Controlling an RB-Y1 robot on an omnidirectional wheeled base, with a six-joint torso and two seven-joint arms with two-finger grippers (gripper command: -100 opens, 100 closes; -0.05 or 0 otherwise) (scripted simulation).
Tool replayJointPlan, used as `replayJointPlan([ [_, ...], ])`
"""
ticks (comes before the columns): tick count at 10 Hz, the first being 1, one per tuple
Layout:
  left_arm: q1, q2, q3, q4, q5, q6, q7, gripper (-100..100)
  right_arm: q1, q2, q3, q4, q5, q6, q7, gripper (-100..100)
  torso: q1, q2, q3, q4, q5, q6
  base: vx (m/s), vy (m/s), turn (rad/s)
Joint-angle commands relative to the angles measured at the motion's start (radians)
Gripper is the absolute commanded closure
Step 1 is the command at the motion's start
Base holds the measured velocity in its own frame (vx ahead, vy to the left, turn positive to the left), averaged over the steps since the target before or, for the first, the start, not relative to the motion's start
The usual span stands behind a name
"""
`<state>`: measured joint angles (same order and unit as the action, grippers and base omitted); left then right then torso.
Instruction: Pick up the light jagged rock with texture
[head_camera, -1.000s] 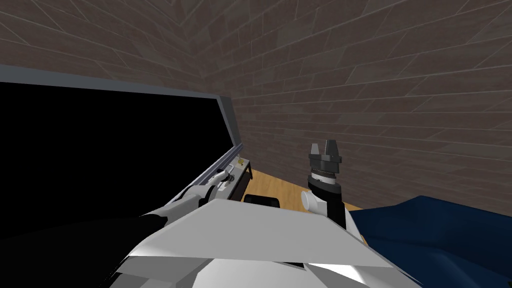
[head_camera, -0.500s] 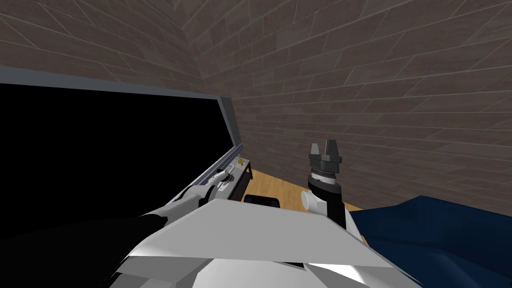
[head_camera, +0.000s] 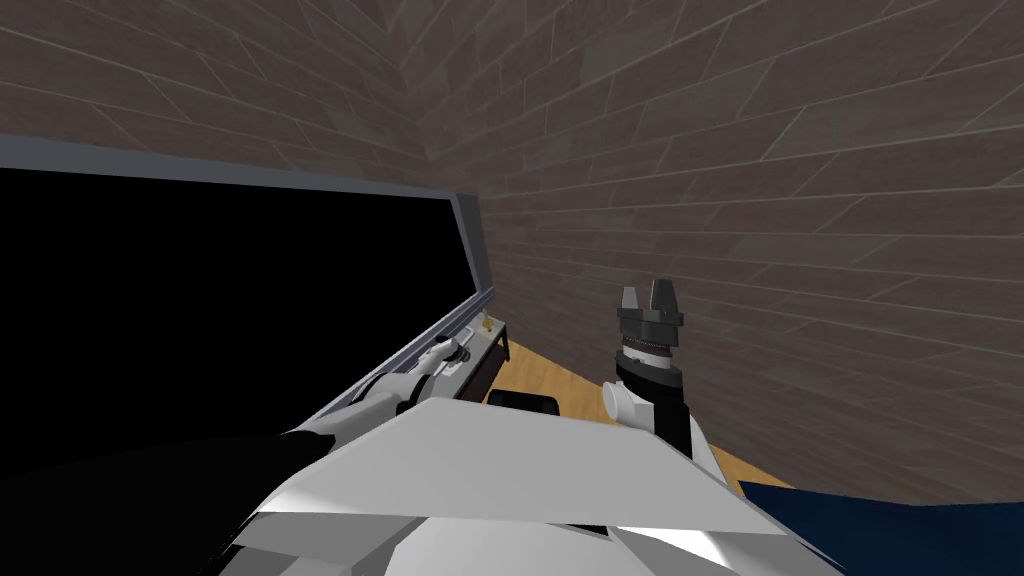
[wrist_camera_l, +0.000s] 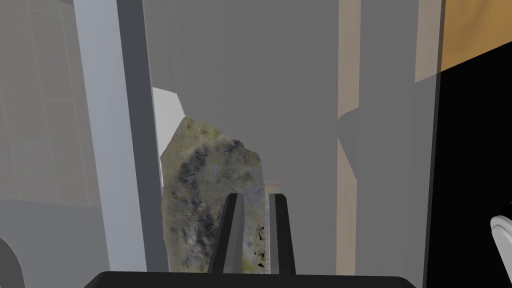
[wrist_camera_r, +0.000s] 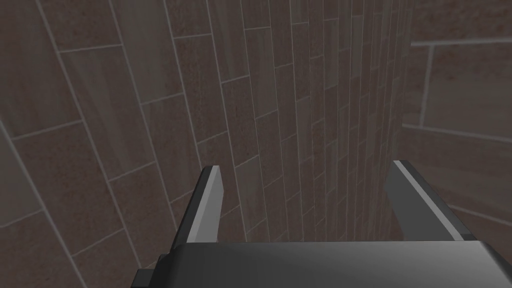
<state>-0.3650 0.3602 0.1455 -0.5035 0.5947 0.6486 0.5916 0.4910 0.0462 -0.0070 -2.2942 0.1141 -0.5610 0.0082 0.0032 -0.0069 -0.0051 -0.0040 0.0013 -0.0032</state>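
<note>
Your left end effector (wrist_camera_l: 255, 196) was clenched on the rock (wrist_camera_l: 200, 190). In the left wrist view its two fingers (wrist_camera_l: 231, 235) stood close together, with only a narrow gap. One edge of the rock sat in that gap, so it looked pinched by that edge. The rest of the rock spread out past one finger and reached well beyond the fingertips. It was a pale, mottled piece in grey and olive with dark patches, and it had a jagged, angled top. Behind it was a flat grey surface (wrist_camera_l: 300, 100). Just beside the rock were a pale bar (wrist_camera_l: 97, 125) and a darker grey bar (wrist_camera_l: 135, 100), running side by side.

From the head view, your left arm was stretched forward and to the left. Its hand was over a narrow, dark-sided counter (head_camera: 487, 365) set against the lower corner of a grey window frame (head_camera: 470, 240). Inside that frame was a black area (head_camera: 200, 300). A small yellowish thing (head_camera: 486, 322) sat at the far end of the counter, too small to identify. Wooden floor (head_camera: 560, 375) showed beyond the counter, running up to a brown brick wall (head_camera: 750, 200). A dark blue shape (head_camera: 900, 530) lay low on your right.

Your right end effector (head_camera: 649, 292) was raised in front of the chest, well apart from the counter. It was released and held nothing, with its fingers spread wide.
</note>
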Motion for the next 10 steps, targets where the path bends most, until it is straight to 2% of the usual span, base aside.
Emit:
replayJointPlan([
  [1,0.012,-0.001,-0.018,-0.045,0.004,0.033,-0.026,100,0.000,0.000,0.000,0.000,0.000,0.000,0.000,0,0.000,0.000,0.000,0.000,0.000,0.000,0.076,-0.052,0.349],
  [2,0.017,-0.002,-0.029,-0.069,0.010,0.052,-0.046,100,0.000,0.000,0.000,0.000,0.000,0.000,0.000,0,0.000,0.000,0.000,0.000,0.000,-0.001,0.087,-0.074,0.367],
  [3,0.017,-0.002,-0.029,-0.069,0.010,0.052,-0.046,100,0.000,0.000,0.000,0.000,0.000,0.000,0.000,0,-0.001,-0.001,-0.001,-0.001,-0.001,-0.001,0.062,-0.065,0.143],
  [7,0.036,-0.006,-0.074,-0.168,0.030,0.128,-0.124,100,0.000,0.000,0.000,0.000,0.000,0.000,0.000,0,-0.001,-0.001,-0.001,0.000,-0.001,-0.001,0.078,-0.080,0.308],
  [9,0.030,-0.005,-0.071,-0.149,0.032,0.118,-0.127,100,0.000,0.000,0.000,0.000,0.000,0.000,0.000,0,0.000,0.000,0.000,0.000,0.000,0.000,0.038,-0.048,0.076],
  [10,0.031,-0.006,-0.072,-0.152,0.032,0.120,-0.128,0,0.000,0.000,0.000,0.000,0.000,0.000,0.000,0,0.003,0.001,0.001,0.000,0.000,0.000,0.005,-0.007,-0.003],
])
